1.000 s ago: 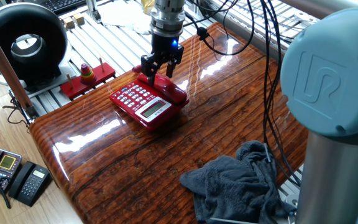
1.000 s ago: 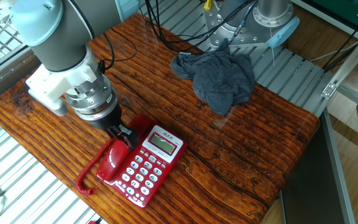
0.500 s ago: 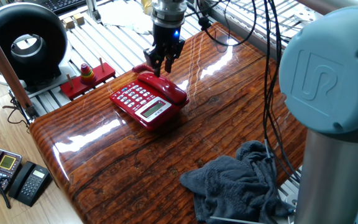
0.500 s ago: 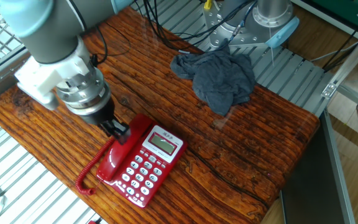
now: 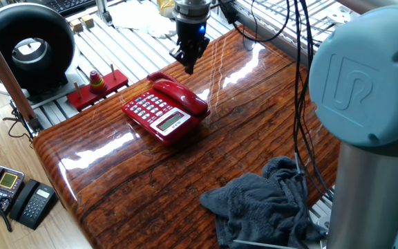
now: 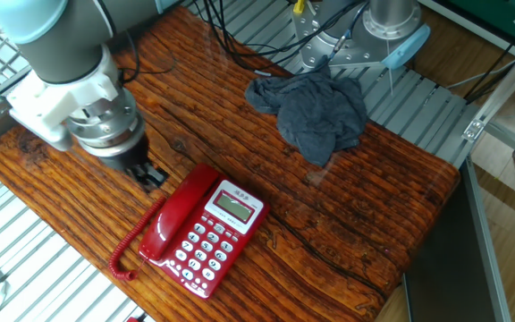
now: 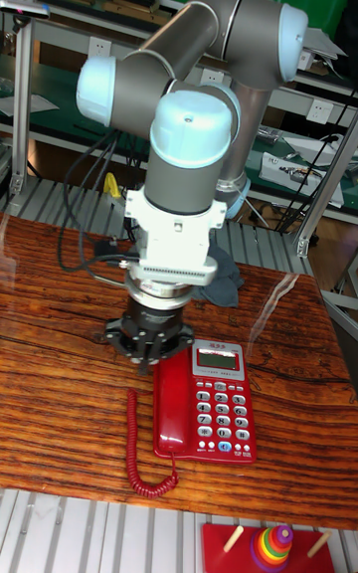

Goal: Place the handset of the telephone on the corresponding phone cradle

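The red handset (image 5: 179,95) is being shown lying along the phone cradle (image 7: 172,404) of the red telephone (image 5: 164,111), beside the keypad and the small grey screen, on the glossy wooden table (image 5: 254,131). The gripper (image 5: 189,63) is being held above the table just past the far end of the handset, apart from it and carrying nothing; its fingers are being kept close together, with only a narrow gap seen between the tips. In the tall fixed view the gripper (image 7: 149,354) is being seen just beside the upper end of the handset (image 7: 172,399). The red coiled cord (image 7: 144,454) is being trailed from the phone's near end across the wood toward the table edge. A crumpled grey cloth (image 6: 316,107) is being left lying well apart from the telephone (image 6: 199,233) on the table's other side.
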